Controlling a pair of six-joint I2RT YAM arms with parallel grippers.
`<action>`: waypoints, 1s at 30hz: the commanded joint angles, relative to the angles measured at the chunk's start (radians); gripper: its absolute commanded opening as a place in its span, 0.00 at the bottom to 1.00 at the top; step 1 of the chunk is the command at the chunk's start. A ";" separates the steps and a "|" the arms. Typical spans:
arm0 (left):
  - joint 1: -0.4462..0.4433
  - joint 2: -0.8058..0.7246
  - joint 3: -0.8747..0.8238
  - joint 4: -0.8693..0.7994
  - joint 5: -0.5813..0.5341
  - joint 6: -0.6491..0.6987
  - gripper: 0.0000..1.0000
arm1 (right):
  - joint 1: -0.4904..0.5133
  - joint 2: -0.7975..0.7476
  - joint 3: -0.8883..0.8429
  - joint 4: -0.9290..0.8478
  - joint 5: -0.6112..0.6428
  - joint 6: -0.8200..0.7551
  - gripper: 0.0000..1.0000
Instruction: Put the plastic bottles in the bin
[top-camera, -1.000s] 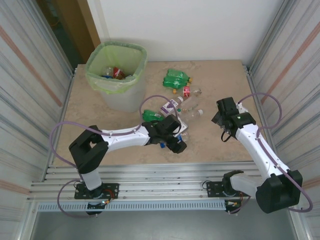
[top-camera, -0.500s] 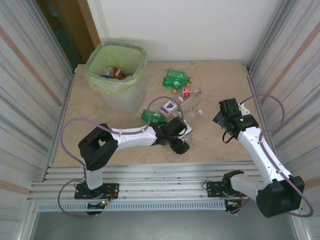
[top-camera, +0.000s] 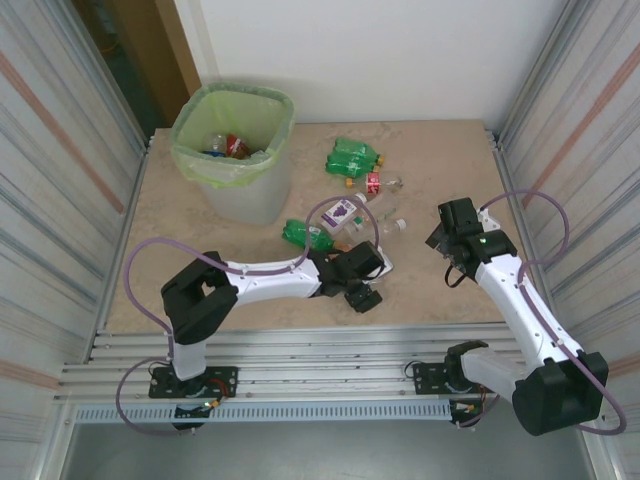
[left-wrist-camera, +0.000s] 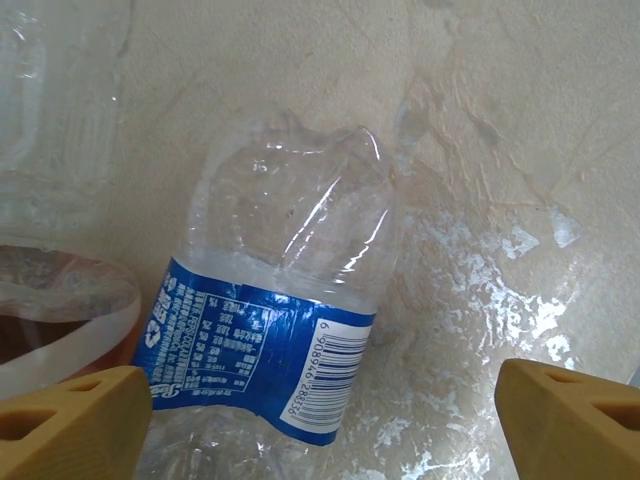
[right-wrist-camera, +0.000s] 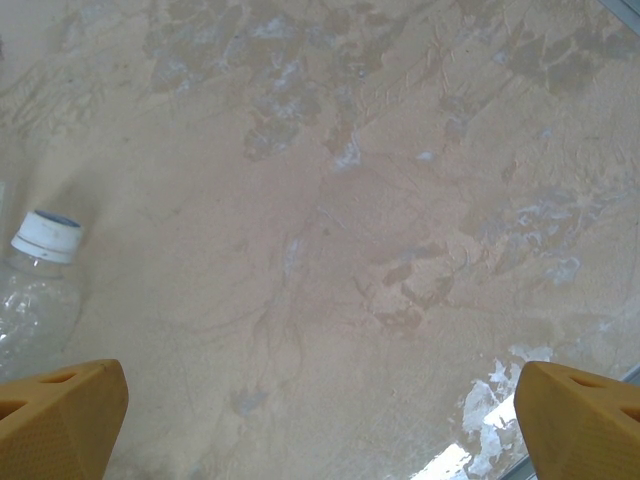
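The bin (top-camera: 266, 178), lined with a green bag, stands at the far left with some bottles (top-camera: 228, 146) inside. More plastic bottles lie mid-table: three green ones (top-camera: 352, 157) (top-camera: 303, 232), a red-labelled one (top-camera: 373, 182), a purple-labelled one (top-camera: 340, 212) and a clear one (top-camera: 387, 227). My left gripper (top-camera: 366, 290) (left-wrist-camera: 320, 430) is open just above a crushed clear bottle with a blue label (left-wrist-camera: 285, 290), which lies between its fingers and nearer the left one. My right gripper (top-camera: 450, 262) (right-wrist-camera: 320, 430) is open over bare table, with a white-capped clear bottle (right-wrist-camera: 40, 270) to its left.
A brown-labelled bottle (left-wrist-camera: 50, 320) lies beside the blue-labelled one. Corrugated metal walls close in both sides of the table (top-camera: 200, 260). The metal rail frame runs along the near edge (top-camera: 320, 350).
My left arm has moved slightly to the right, keeping its gripper over the blue-labelled bottle. The right arm shifted only slightly.
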 joint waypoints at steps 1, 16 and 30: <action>0.000 0.009 0.055 -0.030 -0.043 0.034 0.89 | -0.008 -0.008 -0.010 -0.007 -0.003 -0.015 0.98; 0.000 0.128 0.157 -0.082 -0.029 0.070 0.90 | -0.009 -0.029 -0.022 -0.019 0.005 -0.015 0.98; 0.000 0.213 0.201 -0.132 0.036 0.076 0.85 | -0.013 -0.028 -0.029 -0.014 0.003 -0.012 0.98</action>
